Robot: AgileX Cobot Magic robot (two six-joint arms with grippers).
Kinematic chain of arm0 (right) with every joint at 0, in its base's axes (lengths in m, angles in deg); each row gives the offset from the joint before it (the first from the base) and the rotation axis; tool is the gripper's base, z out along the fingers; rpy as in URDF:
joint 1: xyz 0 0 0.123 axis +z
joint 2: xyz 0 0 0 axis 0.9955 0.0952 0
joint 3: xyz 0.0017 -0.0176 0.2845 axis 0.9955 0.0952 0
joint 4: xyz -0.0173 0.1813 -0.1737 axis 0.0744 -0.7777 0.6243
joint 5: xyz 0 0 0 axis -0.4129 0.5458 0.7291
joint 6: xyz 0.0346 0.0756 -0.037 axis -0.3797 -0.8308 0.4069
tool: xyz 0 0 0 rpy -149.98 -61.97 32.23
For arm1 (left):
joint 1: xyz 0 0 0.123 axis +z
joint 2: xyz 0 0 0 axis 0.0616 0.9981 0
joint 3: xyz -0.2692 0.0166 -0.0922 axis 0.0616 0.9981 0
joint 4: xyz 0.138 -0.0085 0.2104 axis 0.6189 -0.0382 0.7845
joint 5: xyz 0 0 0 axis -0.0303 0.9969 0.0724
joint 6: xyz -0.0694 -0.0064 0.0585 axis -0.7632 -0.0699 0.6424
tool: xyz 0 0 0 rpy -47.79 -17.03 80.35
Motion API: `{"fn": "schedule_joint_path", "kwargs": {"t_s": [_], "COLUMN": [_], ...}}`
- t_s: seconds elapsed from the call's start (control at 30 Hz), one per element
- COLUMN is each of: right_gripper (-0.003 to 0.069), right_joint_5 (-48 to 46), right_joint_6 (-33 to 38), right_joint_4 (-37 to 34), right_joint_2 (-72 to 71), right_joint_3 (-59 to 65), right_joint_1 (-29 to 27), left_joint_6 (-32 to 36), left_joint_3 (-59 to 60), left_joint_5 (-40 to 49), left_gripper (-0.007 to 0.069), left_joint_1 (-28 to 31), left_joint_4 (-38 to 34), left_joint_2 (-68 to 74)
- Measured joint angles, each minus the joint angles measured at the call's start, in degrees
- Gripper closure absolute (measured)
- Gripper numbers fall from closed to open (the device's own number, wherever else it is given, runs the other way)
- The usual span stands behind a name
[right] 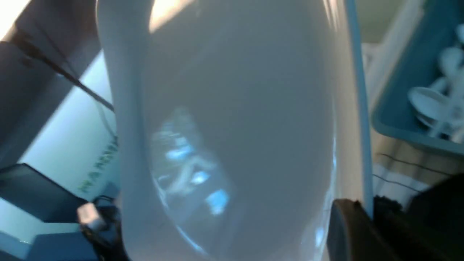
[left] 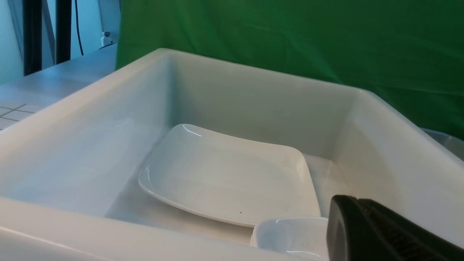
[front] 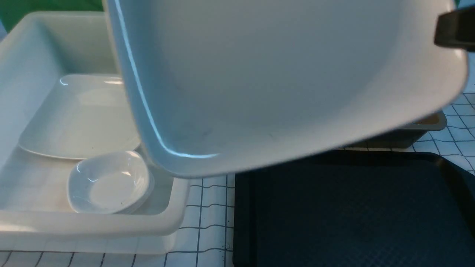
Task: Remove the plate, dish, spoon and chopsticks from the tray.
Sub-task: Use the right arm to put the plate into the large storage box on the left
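The large white plate (front: 282, 81) hangs tilted in the air, close to the front camera, above the black tray (front: 352, 215) and the edge of the white tub (front: 92, 226). My right gripper (front: 454, 31) is shut on the plate's rim; the right wrist view shows the rim between the gripper's (right: 366, 208) fingers and the plate (right: 232, 119) filling the picture. My left gripper (left: 357, 199) is shut and empty in front of the white tub. Small white dishes (front: 109, 181) lie stacked in the tub. No chopsticks show.
A second white plate (front: 81, 118) with a dark speck lies in the white tub (left: 253, 90). A brown tub (front: 419, 129) stands behind the tray. A bluish-looking bin (right: 409, 90) in the right wrist view holds blurred white spoons (right: 435, 101). The table has a white grid cloth (front: 207, 207).
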Motion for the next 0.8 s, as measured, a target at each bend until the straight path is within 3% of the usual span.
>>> {"fn": "schedule_joint_path", "kwargs": {"t_s": [0.2,0.23,0.27,0.4,0.8], "right_gripper": [0.0585,0.0582,0.0582,0.0582,0.0582], "right_joint_5": [13.0,18.3,18.3,33.0,47.7], "right_joint_6": [1.0,1.1,1.1,0.8,-11.2], "right_joint_4": [-2.3,-1.7,-1.7,-1.9,-3.3], "right_joint_2": [10.6,15.0,15.5,27.6,56.2], "right_joint_3": [-0.6,-1.8,-1.8,-9.7,-36.7], "right_joint_1": [12.9,17.8,17.8,28.1,36.9], "left_joint_6": [0.0,0.0,0.0,0.0,0.0], "left_joint_3": [0.0,0.0,0.0,0.0,0.0], "left_joint_5": [0.0,0.0,0.0,0.0,0.0], "left_gripper": [0.0620,0.0620,0.0620,0.0620,0.0620], "left_joint_1": [0.0,0.0,0.0,0.0,0.0], "left_joint_4": [0.0,0.0,0.0,0.0,0.0], "left_joint_2": [0.0,0.0,0.0,0.0,0.0]}}
